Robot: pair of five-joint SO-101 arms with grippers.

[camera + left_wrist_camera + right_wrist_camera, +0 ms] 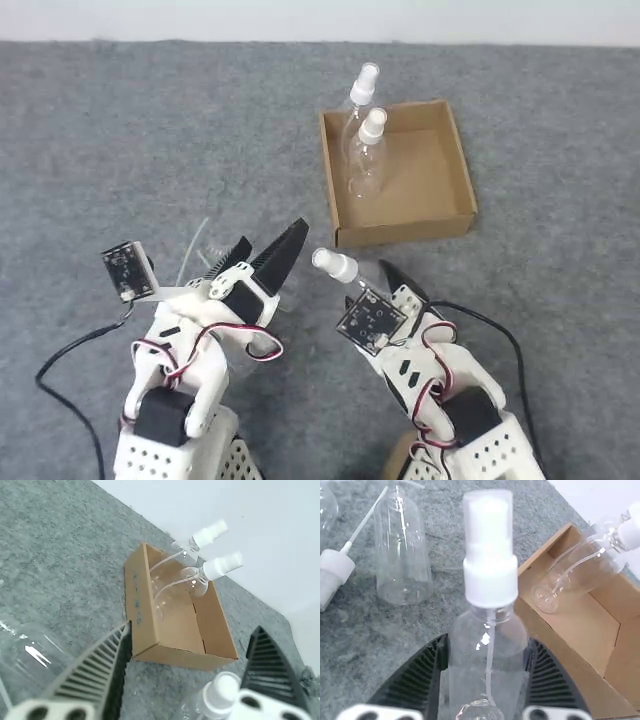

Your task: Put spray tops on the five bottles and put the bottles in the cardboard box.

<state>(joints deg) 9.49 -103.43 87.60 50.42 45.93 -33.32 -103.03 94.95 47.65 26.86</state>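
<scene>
Squeezing the capped spray bottle (487, 630) in the right gripper (486, 647), probably for carrying to the cardboard box (400, 232). Leaving the left gripper (194, 627) wide open, empty.

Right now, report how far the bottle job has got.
Done: two capped bottles lean inside the cardboard box. In hand: the right gripper is shut on a third bottle with a fitted top, outside the box. Left: two uncapped bottles and their loose spray tops sit on the carpet; the left gripper is open and empty.
</scene>
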